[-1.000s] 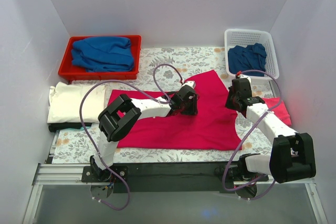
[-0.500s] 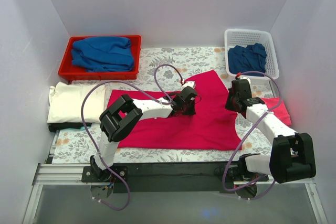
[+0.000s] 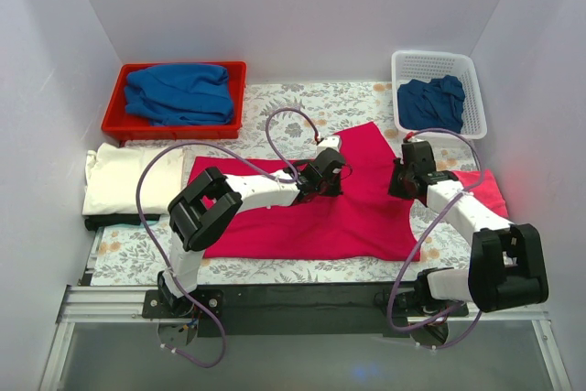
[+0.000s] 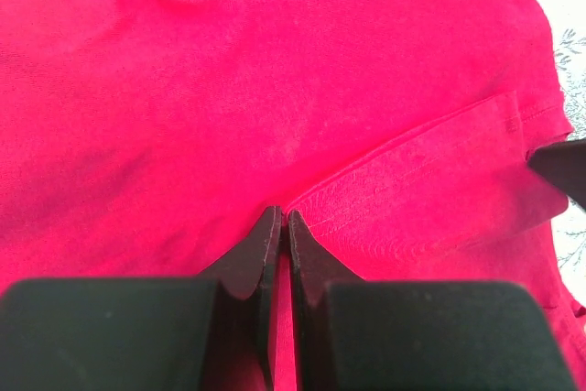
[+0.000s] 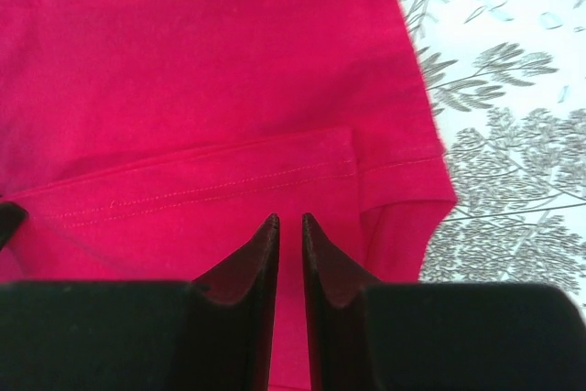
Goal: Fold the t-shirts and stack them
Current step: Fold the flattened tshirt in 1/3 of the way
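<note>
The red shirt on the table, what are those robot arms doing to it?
Two robot arms are folding a crimson t-shirt that lies spread on the flowery table. The left claw is pinched shut on a fold near the shirt's middle. The right claw sits over a stitched hem at the right edge, nearly closed; whether it grips is unclear. A cream t-shirt lies folded at the left, and blue t-shirts wait in a red tray and a white basket.

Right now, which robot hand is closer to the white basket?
Right. The right gripper is just in front of the white basket; the left gripper is farther left, on the red t-shirt.
</note>
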Robot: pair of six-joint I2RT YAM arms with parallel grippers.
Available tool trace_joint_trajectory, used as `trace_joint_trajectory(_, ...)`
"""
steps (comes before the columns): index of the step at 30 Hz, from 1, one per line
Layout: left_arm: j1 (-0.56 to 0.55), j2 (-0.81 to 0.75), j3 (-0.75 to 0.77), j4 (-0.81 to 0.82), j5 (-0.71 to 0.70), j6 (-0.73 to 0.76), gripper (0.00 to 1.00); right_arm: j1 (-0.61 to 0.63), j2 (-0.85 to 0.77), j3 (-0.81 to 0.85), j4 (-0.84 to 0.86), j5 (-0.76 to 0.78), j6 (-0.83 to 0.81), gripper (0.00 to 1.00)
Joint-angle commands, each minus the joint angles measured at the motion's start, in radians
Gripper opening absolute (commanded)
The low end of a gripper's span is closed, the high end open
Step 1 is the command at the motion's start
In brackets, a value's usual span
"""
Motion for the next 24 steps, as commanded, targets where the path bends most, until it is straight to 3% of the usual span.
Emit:
trace_joint_trajectory(1,-0.001,-0.055,0.004,0.015,-0.045,0.022,0.00,0.000,0.026,-0.017,0.013,-0.099,-0.008,0.21)
trace_joint_trajectory(9,-0.001,-0.036,-0.001,-0.001,-0.037,0.011,0.01,0.004,0.114,-0.057,0.009,-0.098,0.007,0.20)
trace_joint_trajectory(10,-0.001,-0.035,-0.001,-0.002,-0.037,0.013,0.04,0.004,0.152,-0.056,0.009,-0.093,0.007,0.20)
trace_joint_trajectory(15,-0.001,-0.052,-0.010,-0.014,-0.067,0.028,0.43,0.004,0.250,-0.008,0.007,-0.036,0.007,0.18)
trace_joint_trajectory(18,-0.001,-0.089,-0.022,-0.028,-0.097,0.036,0.58,0.004,0.292,0.053,-0.017,0.028,0.012,0.18)
trace_joint_trajectory(24,-0.001,-0.258,-0.094,-0.089,-0.212,0.028,0.68,0.008,0.260,0.110,-0.059,0.068,0.006,0.18)
